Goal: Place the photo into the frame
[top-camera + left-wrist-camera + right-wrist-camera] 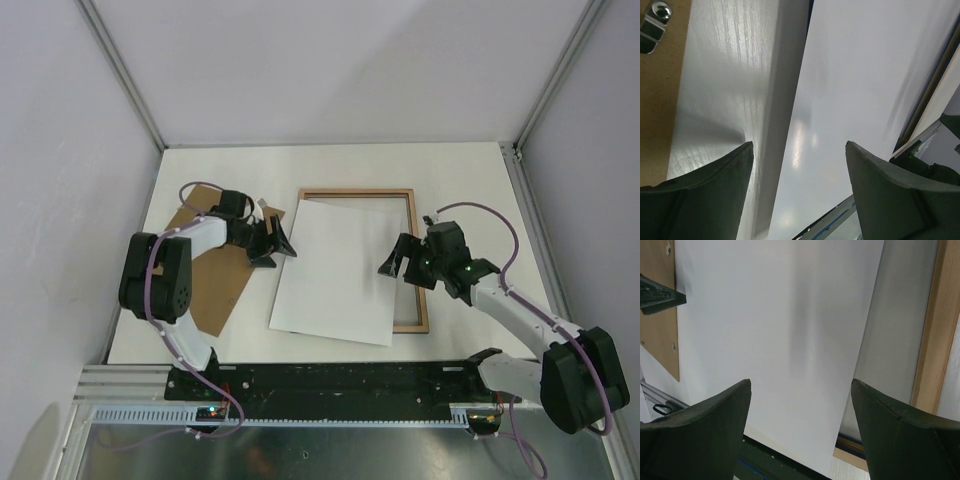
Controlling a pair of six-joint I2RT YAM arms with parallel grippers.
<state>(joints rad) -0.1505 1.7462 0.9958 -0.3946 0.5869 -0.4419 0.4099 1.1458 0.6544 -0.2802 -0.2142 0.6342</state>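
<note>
From above, the large thin-edged rectangular frame (414,255) lies in the middle of the white worktop (470,200), its light brown wooden back upward. The large rectangular paper photo (335,275) rests on it, plain white side up, but not square. Its corner at 7 o'clock passes over the frame's rail and its 6 o'clock edge hangs out onto the worktop, while at 3 o'clock a strip inside the rail is uncovered. A brown cardboard board (215,285) lies at 9 o'clock, partly under the left arm. The left claw (279,240) stands at the photo's 10 o'clock edge and the right claw (398,260) at its 3 o'clock edge. Both are spread wide and carry nothing.

In the left wrist view the two dark fingers are far apart with only surface between them. The white sheet fills the area from 12 to 3 o'clock, and the board shows at 9 o'clock.

In the right wrist view the fingers are also wide. The sheet lies ahead at 12 o'clock, then a grey strip, then the wooden rail at 3 o'clock.

I judge the step in hand is to seat the sheet inside the rails. It would go best by sliding, not pinching: a fingertip pressed lightly on the paper, drawing the 7 o'clock corner toward 1 o'clock until the edges run parallel with the rails. The other claw should steady the frame so it does not travel with the paper. Too hard a push may buckle the thin sheet.
</note>
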